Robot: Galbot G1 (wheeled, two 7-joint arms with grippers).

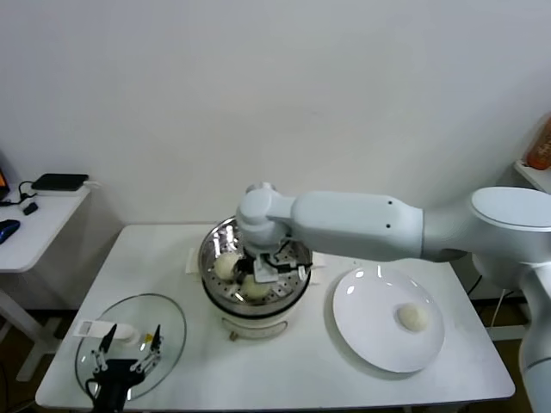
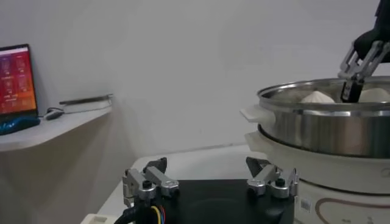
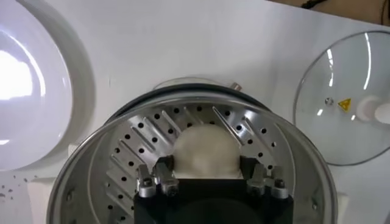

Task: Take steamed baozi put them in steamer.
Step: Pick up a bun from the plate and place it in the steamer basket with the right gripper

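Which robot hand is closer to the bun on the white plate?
Right. The right gripper is over the steamer beside the plate's bun; the left gripper hangs over the glass lid.

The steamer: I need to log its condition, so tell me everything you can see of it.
The steamer is a round, shiny steel pot on a white base with side handles, standing upright mid-table between the glass lid and the white plate. It is uncovered; its perforated tray holds baozi. The right gripper reaches inside, jaws either side of one bun.
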